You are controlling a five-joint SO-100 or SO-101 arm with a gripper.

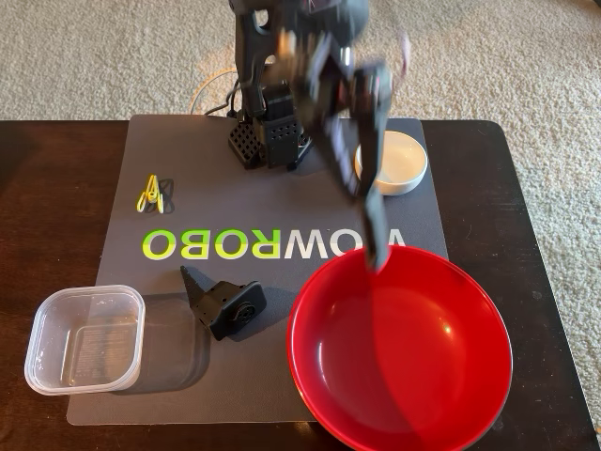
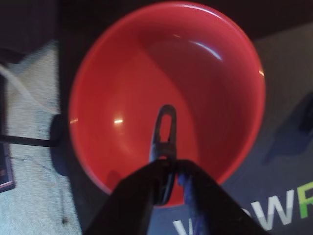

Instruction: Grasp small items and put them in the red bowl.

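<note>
My gripper (image 1: 367, 191) is motion-blurred in the fixed view, above the far rim of the large red bowl (image 1: 413, 376). In the wrist view the gripper (image 2: 168, 172) is shut on a flat black bone-shaped piece (image 2: 164, 133), which sticks out over the inside of the red bowl (image 2: 122, 73). The piece hangs below the fingers in the fixed view (image 1: 377, 240). On the mat lie a yellow clip, a black bracket with a pointed arm (image 1: 225, 303), a small white bowl (image 1: 402, 162) and a clear square tub (image 1: 84, 338).
A dark mat with "WOWROBO" lettering (image 1: 188, 169) covers a dark wooden table (image 1: 47, 207). The arm's base (image 1: 272, 132) stands at the mat's far edge, with cables behind it. Beige carpet surrounds the table.
</note>
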